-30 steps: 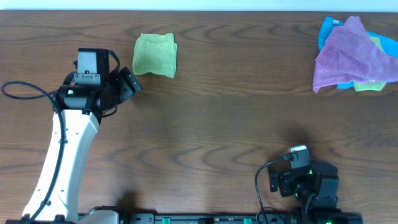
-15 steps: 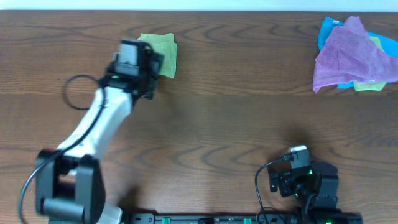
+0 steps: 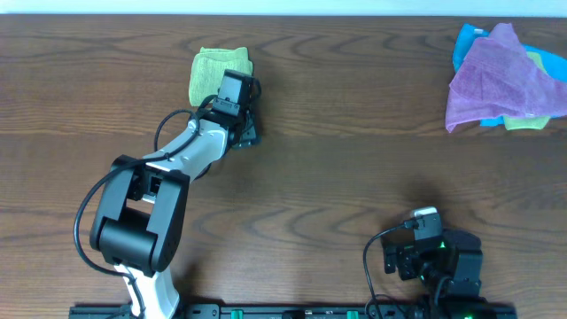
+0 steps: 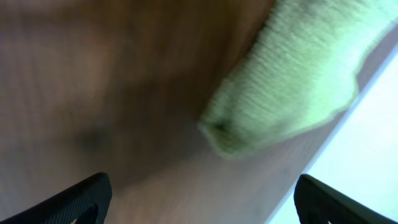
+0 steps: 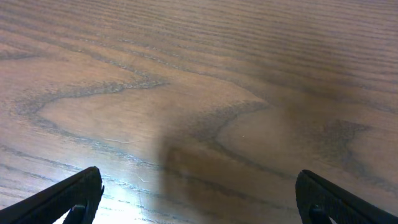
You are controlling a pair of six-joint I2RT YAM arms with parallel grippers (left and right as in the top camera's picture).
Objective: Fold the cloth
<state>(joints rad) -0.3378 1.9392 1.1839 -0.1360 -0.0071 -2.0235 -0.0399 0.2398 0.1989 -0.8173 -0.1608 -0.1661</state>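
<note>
The lime-green cloth [image 3: 211,73] lies at the back left of the table as a small folded rectangle. In the left wrist view, which is blurred, the cloth [image 4: 292,74] fills the upper right. My left gripper [image 3: 237,99] hovers at the cloth's near right corner and partly covers it. Its jaws [image 4: 202,199] stand wide open over bare wood, with nothing between them. My right gripper [image 3: 400,259] rests near the front right edge, far from the cloth. It is also open [image 5: 199,193] over bare table.
A heap of purple cloth [image 3: 500,75] and blue cloth [image 3: 465,44] lies at the back right corner. The table's far edge [image 3: 354,15] runs just behind the green cloth. A black cable [image 3: 376,266] loops beside the right arm.
The left arm has swung rightwards from left of the cloth to its near right corner, jaws still open. The cloth and the right arm have not moved.
</note>
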